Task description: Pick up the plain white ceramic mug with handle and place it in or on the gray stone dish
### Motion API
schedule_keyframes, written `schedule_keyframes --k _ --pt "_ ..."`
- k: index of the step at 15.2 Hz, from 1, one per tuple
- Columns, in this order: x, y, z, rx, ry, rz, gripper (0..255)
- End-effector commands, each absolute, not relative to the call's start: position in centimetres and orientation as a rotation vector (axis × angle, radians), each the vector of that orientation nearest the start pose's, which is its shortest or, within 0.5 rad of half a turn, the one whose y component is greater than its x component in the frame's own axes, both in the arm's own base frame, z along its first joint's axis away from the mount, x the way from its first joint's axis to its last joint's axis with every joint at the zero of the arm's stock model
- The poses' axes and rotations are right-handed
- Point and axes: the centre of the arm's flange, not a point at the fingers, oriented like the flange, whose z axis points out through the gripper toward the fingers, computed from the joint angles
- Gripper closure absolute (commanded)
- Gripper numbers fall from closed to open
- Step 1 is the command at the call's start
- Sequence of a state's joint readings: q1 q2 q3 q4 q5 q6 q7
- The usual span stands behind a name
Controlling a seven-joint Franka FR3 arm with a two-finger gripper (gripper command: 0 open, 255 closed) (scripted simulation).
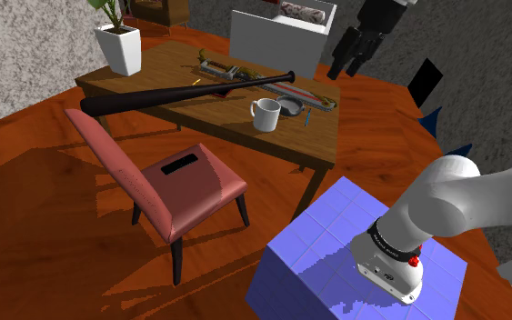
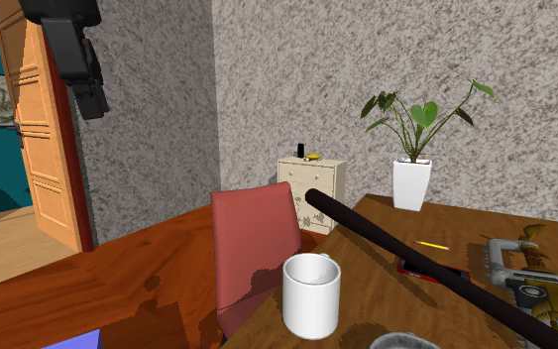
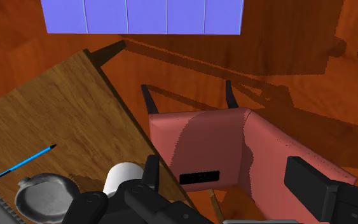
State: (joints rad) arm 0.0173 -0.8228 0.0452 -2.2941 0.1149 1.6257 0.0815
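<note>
A plain white mug (image 1: 266, 115) with a handle stands upright near the wooden table's (image 1: 174, 68) front edge, also seen close up as the mug (image 2: 311, 294) in the second exterior view. Just behind it lies the shallow gray dish (image 1: 291, 105). The wrist view has the mug (image 3: 121, 178) and the dish (image 3: 42, 197) side by side beside one finger. My black gripper (image 1: 346, 71) hangs high above the table, well clear of the mug, open with nothing between its fingers. It appears as the gripper (image 2: 92, 102) by the door and as the gripper (image 3: 222, 165) over the chair.
A long black bat (image 1: 185, 92) lies across the table, with a potted plant (image 1: 120, 45), a metal clamp (image 1: 219, 69) and a blue pen (image 3: 25, 161). A pink chair (image 1: 176, 182) stands at the table's front. The blue stand (image 1: 336, 255) sits below right.
</note>
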Motion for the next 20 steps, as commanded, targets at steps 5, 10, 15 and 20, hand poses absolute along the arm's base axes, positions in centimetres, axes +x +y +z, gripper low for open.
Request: schedule_keyframes --k 5,10,15,20 --pt "34.0 1.8 60.6 -3.053 0.053 -0.208 0" --pt "38.9 -0.5 56.7 -3.067 0.064 -0.187 0" --pt "43.7 -2.9 52.8 -3.08 0.076 -0.165 0" --pt "48.5 -5.4 48.8 -3.094 0.088 -0.143 0"
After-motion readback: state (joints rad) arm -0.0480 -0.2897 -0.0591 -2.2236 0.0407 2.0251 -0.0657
